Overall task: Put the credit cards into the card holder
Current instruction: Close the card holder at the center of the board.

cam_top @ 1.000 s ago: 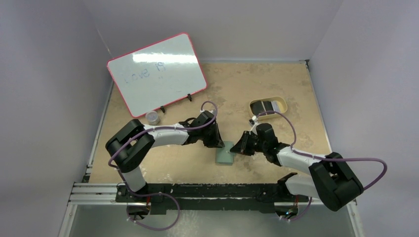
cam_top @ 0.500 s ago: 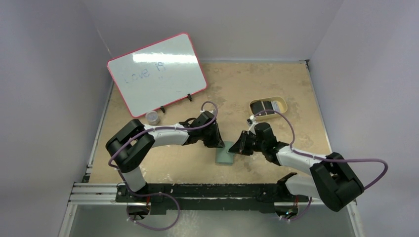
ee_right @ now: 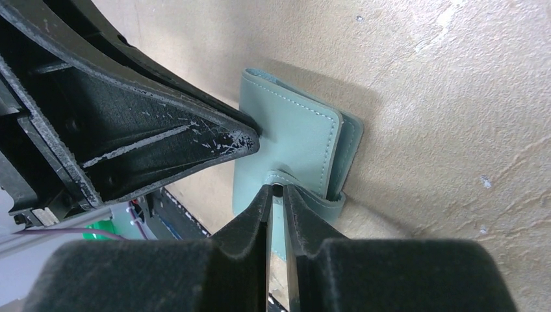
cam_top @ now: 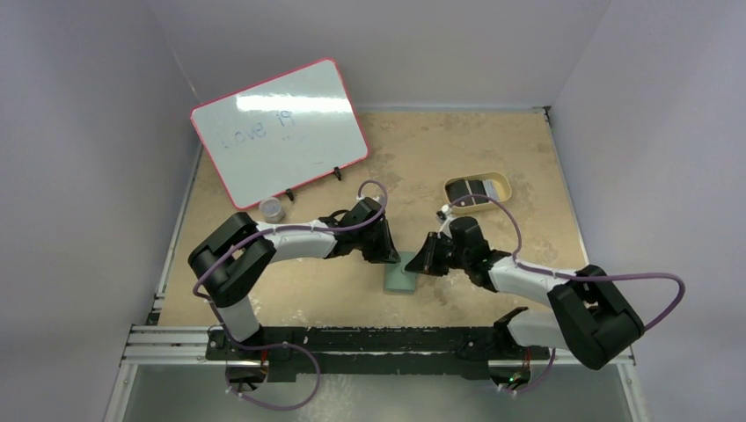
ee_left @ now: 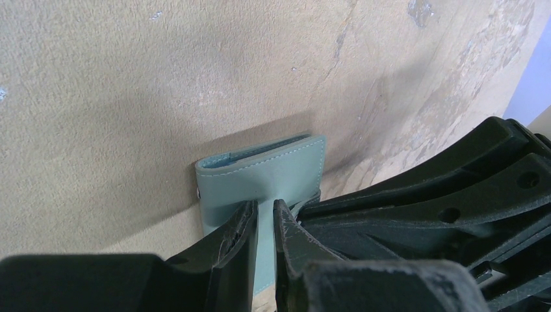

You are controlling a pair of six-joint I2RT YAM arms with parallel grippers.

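One card holder (cam_top: 400,280), grey-green, closed, lies flat on the surface (cam_top: 422,158), near the front and about centre. It sits right between the two hands, which meet over its far end.

Left hand (ee_left: 265,208): almost closed, only a thin slit. The holder's cover shows through the slit, but the tips just rest on top of it, pinching nothing.

Right hand (ee_right: 277,190): almost closed too. Its tips are clamped on the end of the strap (ee_right: 318,195) that wraps round the holder's edge. The holder's stitched front cover lies just beyond the tips. In the same view the left hand's black tip touches the cover's left side.

Credit cards (cam_top: 471,189): all in one tan oval tray (cam_top: 502,183), back right, well apart from the holder and from both hands. Dark and pale faces show. The exact count is too small to tell, and no print is legible.

Other things:
- One whiteboard (cam_top: 280,132) with a red rim, propped tilted at back left. It has faint blue handwriting that looks like "Love" plus two marks I cannot read.
- One small round jar (cam_top: 272,209), just in front of the whiteboard and beside the left arm.

No brand or label is visible on the holder, only pale stitching.
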